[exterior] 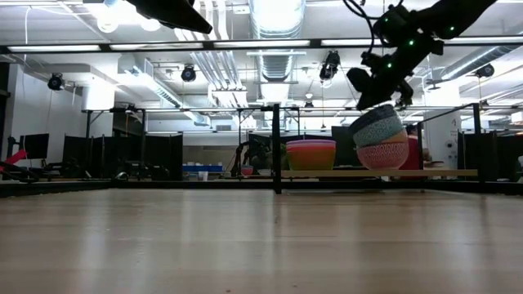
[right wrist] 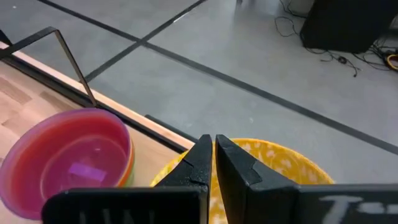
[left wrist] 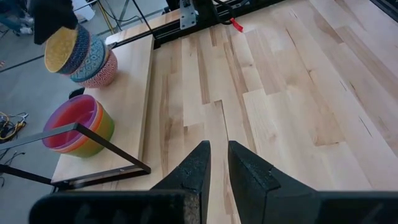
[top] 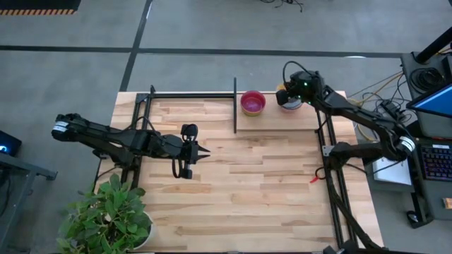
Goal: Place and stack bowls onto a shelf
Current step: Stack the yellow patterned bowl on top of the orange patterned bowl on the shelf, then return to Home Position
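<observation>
From where I stand, the nearest thing is a leafy green potted plant [top: 106, 219] at the front left corner of the desk [top: 233, 190], whose top is pale butcher-block wood in long jointed strips, smooth and faintly glossy. Above its middle-left the left end effector [top: 200, 151] hovers over bare wood, its two dark, wedge-shaped fingers [left wrist: 194, 171] nearly together with a thin slit between them, gripping nothing. Farther back runs the shelf [top: 279, 118], a flat light-wood board framed by thin black metal posts, set along the far edge of the desk. On it sits a nested stack of smooth, round bowls [top: 253, 103], a purple-pink one on top with orange and green rims showing beneath. Just beside that stack, toward the right, the right end effector [top: 288, 94] is pinched shut on the rim of a yellow-lined patterned bowl [right wrist: 273, 168], which tilts atop a second stack [exterior: 381, 139] of a teal patterned bowl and a red speckled bowl; whether the tilted bowl touches the one under it I cannot tell. Beyond the desk lie a grey concrete floor with dark lines, cables, black frames, and bright ceiling lights.
</observation>
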Motion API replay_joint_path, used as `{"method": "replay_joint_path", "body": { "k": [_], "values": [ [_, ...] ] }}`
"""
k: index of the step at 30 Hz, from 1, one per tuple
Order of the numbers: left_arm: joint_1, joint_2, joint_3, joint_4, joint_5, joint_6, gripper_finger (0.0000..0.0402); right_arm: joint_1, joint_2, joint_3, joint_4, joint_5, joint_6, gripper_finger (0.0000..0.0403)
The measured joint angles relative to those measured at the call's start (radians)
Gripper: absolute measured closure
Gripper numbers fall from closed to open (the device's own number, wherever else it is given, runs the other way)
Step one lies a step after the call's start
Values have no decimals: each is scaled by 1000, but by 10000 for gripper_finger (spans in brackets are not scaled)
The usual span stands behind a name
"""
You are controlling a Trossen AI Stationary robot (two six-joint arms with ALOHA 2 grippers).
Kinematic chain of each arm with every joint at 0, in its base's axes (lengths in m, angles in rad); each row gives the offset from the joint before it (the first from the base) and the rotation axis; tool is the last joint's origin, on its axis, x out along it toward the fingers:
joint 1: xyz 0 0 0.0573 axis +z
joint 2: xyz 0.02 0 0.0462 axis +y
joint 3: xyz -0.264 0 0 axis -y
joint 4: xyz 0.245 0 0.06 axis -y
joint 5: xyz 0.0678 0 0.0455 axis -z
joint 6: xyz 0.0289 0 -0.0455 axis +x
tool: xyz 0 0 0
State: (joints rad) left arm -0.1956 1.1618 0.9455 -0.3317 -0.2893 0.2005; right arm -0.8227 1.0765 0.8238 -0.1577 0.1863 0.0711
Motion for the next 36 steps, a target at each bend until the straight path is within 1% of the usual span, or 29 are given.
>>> {"method": "replay_joint_path", "body": {
  "k": [5, 7, 9, 12, 15, 18, 21, 23, 25, 27, 30, 32, 34, 36],
  "values": [
    [0, 0, 0, 0, 0, 0, 363, 2, -54, 0, -40, -9, 16, 391],
    [0, 0, 0, 0, 0, 0, 363, 9, -79, -1, -55, -46, 36, 391],
    [0, 0, 0, -6, 0, 0, 363, 25, -116, -12, -50, -105, 54, 391],
    [0, 0, 0, -30, 0, 0, 363, 65, -185, -51, -37, -176, 61, 391],
    [-7, -11, -11, -29, 1, 13, 363, 118, -269, -132, 26, -238, 66, 391],
    [-30, -45, -33, -37, 18, 14, 363, 166, -357, -236, 118, -381, 62, 391],
    [-80, -104, -39, -36, 19, -42, 363, 214, -436, -336, 183, -511, 31, 391],
    [-136, -153, -53, -25, 18, -88, 363, 245, -484, -393, 214, -550, 0, 391],
    [-211, -210, -114, 0, 11, -120, 363, 265, -530, -438, 234, -553, -26, 391],
    [-300, -273, -198, 52, -57, -156, 363, 276, -574, -478, 264, -554, -44, 391],
    [-435, -382, -308, 165, -239, -201, 364, 280, -631, -527, 285, -564, -72, 391],
    [-511, -443, -374, 210, -326, -193, 364, 280, -665, -560, 304, -564, -80, 391],
    [-564, -502, -434, 261, -394, -153, 364, 279, -694, -590, 324, -564, -80, 391],
    [-575, -562, -492, 334, -474, -109, 364, 279, -720, -620, 332, -567, -72, 391]
  ]
}}
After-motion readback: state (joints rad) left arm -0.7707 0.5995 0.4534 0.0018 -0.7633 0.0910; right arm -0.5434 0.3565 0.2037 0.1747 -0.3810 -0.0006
